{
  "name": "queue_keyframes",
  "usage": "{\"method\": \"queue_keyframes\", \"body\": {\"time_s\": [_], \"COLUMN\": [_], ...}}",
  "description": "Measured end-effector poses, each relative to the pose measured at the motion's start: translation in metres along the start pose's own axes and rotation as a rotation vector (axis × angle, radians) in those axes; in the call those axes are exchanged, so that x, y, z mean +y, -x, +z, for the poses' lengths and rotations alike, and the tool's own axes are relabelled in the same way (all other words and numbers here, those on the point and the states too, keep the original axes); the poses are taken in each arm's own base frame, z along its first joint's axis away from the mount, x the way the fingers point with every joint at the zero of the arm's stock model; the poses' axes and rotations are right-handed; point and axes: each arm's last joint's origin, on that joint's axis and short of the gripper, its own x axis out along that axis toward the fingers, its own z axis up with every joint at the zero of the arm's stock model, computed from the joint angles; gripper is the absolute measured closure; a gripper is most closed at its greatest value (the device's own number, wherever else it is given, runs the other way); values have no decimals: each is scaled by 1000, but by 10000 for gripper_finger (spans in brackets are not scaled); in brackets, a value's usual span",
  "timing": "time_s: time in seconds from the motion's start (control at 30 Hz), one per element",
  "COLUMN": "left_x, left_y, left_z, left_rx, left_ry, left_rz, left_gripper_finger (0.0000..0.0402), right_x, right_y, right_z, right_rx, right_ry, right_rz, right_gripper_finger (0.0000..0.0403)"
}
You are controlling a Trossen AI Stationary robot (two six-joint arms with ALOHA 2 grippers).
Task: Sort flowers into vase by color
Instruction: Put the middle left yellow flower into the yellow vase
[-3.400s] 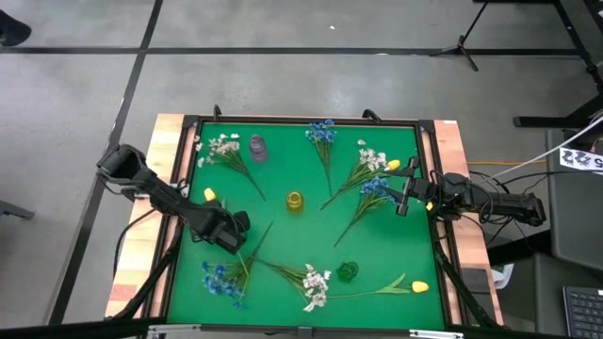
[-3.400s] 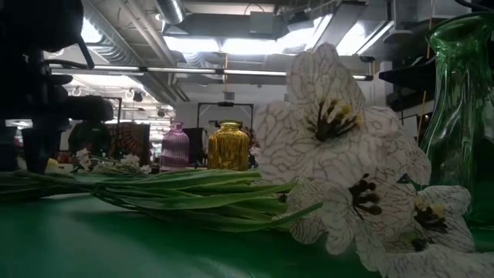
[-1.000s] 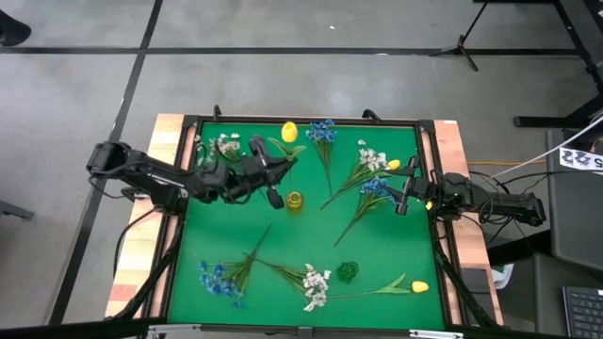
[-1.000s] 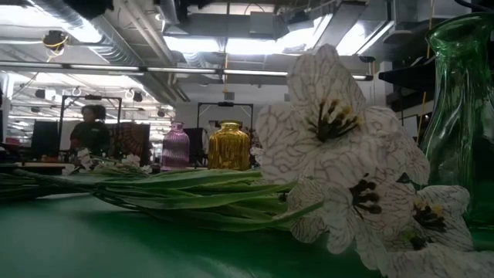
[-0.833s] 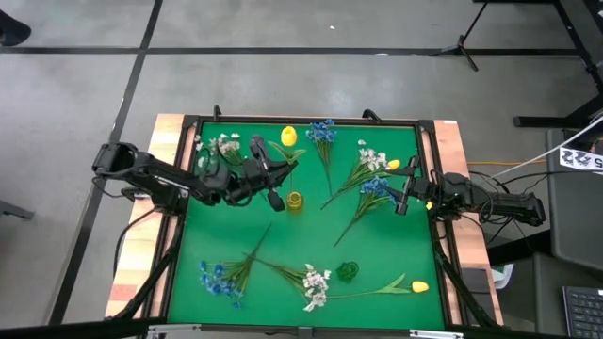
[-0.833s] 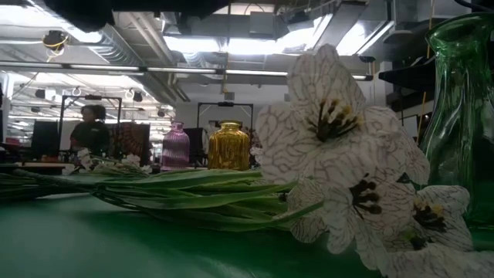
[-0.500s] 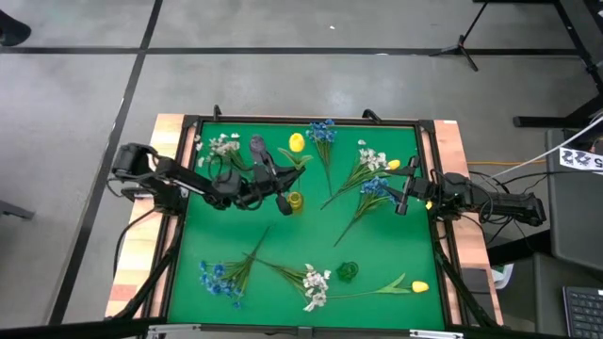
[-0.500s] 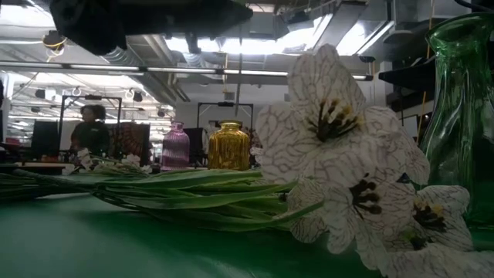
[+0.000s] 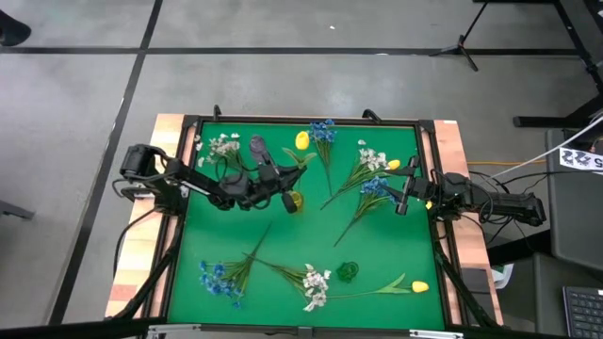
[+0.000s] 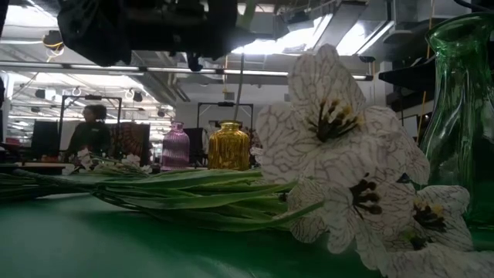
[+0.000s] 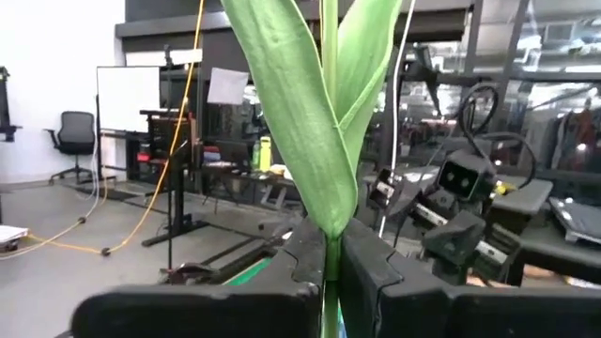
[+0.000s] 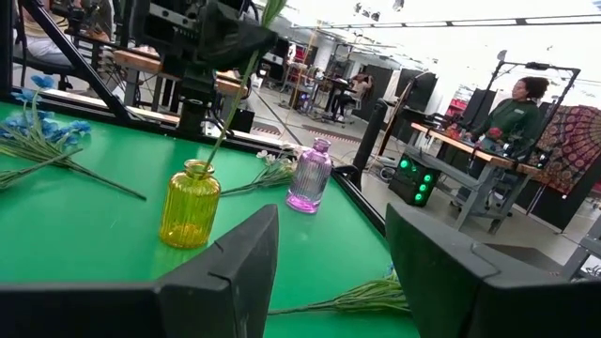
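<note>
My left gripper (image 9: 283, 181) reaches in from the table's left and is shut on a yellow flower (image 9: 301, 140), held above the yellow vase (image 9: 295, 201). In the right wrist view the flower's thin stem (image 12: 225, 117) runs down to that vase's mouth (image 12: 199, 165). A purple vase (image 12: 310, 176) stands behind, and a green vase (image 9: 348, 272) stands near the front edge. My right gripper (image 12: 329, 272) waits open at the table's right edge. My left gripper pinches the yellow flower's green stem (image 11: 329, 255) just below its leaves, between the two fingers. The fingers come about level from the table's left and lie across the stem. The flower stands upright, bud on top, with the stem's lower end at the yellow vase's mouth.
Loose sprigs lie on the green mat (image 9: 273, 250): white (image 9: 223, 146) and blue (image 9: 321, 132) at the far edge, white, yellow and blue (image 9: 374, 174) at the right, and blue (image 9: 221, 278), white (image 9: 316, 285) and yellow (image 9: 419, 285) along the front. A person (image 10: 91, 127) stands beyond the table.
My left gripper has come up and a little toward the table's right with the yellow flower, still shut on it. The flower has turned upright, and its stem has come over the yellow vase, so the arm and stem now show at the top of the low view.
</note>
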Motion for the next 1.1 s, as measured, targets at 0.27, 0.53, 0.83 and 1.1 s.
{"method": "queue_keyframes", "body": {"time_s": [0.27,0.53,0.83,1.1], "left_x": [-1,1,2,15], "left_y": [2,3,3,25], "left_z": [-16,-21,-23,-40], "left_rx": [143,191,194,162], "left_ry": [32,26,14,85], "left_rz": [33,85,118,144], "left_gripper_finger": [396,382,393,394], "right_x": [0,1,1,1], "right_y": [0,0,0,0], "right_z": [0,0,0,0], "right_rx": [0,-5,-9,-11], "right_ry": [0,0,0,-1], "right_rz": [1,22,34,35], "right_gripper_finger": [205,205,205,205]}}
